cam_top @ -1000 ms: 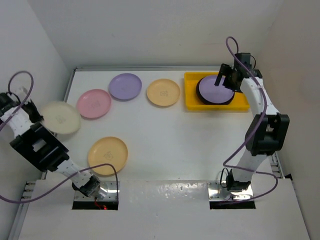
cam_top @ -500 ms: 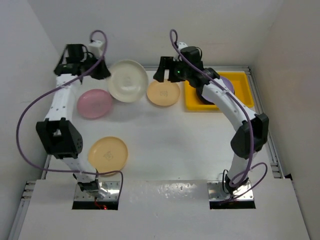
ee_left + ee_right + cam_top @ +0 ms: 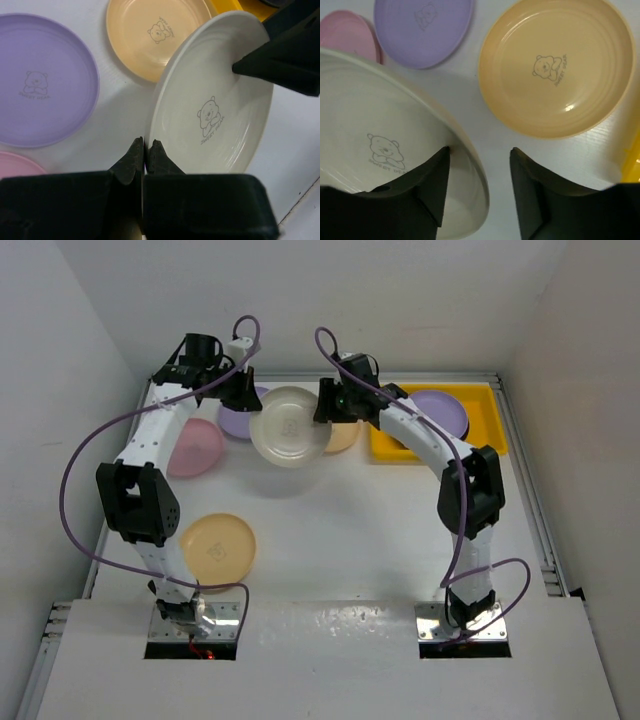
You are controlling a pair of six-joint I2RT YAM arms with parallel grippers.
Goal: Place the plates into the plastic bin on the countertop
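A cream plate (image 3: 290,427) hangs tilted above the countertop (image 3: 340,510), with my left gripper (image 3: 245,395) shut on its left rim. In the left wrist view both fingertips pinch that rim (image 3: 146,147). My right gripper (image 3: 325,410) straddles the opposite rim, open: one finger (image 3: 427,175) lies inside the cream plate (image 3: 380,145), the other stands apart outside it. The yellow plastic bin (image 3: 487,405) at the back right holds a purple plate (image 3: 437,412).
Lying on the countertop are a pink plate (image 3: 200,445), a purple plate (image 3: 235,420), an orange-yellow plate (image 3: 345,435) half hidden behind the cream one, and another orange-yellow plate (image 3: 217,550) at the front left. White walls close off three sides.
My left arm has carried the cream plate from the far left to the back middle. My right arm has swung left from the bin to the plate's right rim, and its jaws have narrowed.
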